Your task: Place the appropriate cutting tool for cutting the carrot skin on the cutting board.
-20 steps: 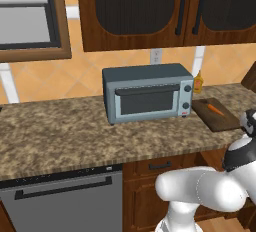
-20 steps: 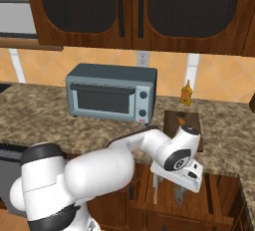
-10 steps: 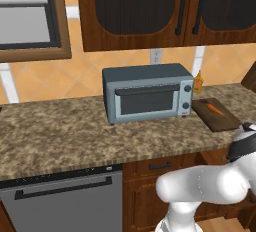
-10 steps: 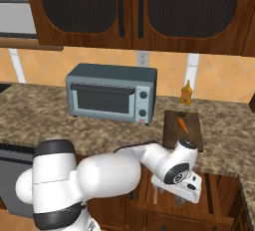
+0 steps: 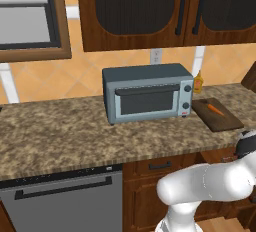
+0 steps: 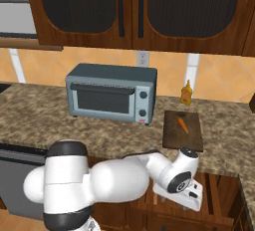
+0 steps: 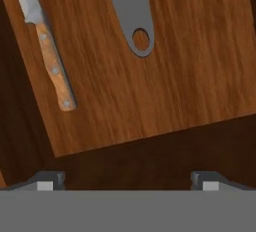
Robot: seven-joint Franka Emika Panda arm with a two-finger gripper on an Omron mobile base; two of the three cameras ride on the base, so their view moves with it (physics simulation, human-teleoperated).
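Hand view shows the gripper [image 7: 127,181] with its tips spread wide, holding nothing, above a wooden drawer floor [image 7: 165,76]. Ahead on the left lies a knife [image 7: 47,51] with wooden handle, near the floor's edge; ahead in the middle lies a grey metal tool [image 7: 131,11]. Higher, on the counter [image 6: 99,135], the carrot [image 6: 183,124] rests on the cutting board [image 6: 182,138], beside the toaster oven [image 6: 112,92].

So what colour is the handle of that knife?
Light orange-brown wood with small silver rivets; the knife shows best in the hand view.
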